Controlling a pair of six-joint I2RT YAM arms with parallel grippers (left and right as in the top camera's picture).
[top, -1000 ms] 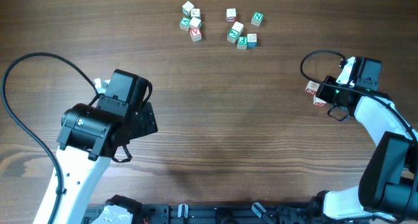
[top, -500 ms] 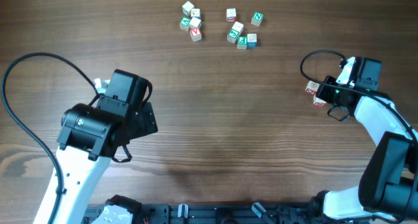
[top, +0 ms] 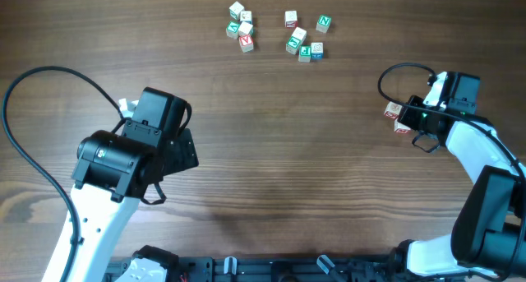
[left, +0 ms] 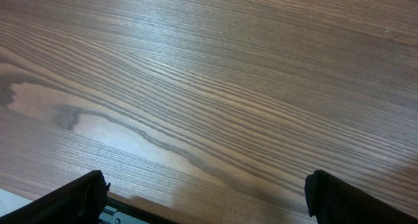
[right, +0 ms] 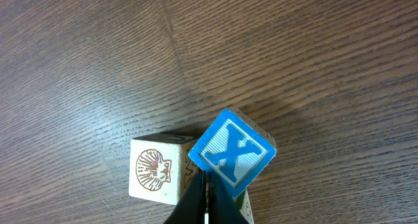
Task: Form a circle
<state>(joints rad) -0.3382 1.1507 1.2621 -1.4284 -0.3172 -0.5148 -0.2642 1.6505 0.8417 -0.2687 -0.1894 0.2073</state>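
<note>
Right gripper, jaws closed on nothing, points up from lower centre at the gap between blue cube and shell cube. Left gripper, open wide, is well apart.

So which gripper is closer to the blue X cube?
Right. The right gripper, shut, has its tips at the edge of the blue X cube. The left gripper is open over the table, far off on the other side.
</note>
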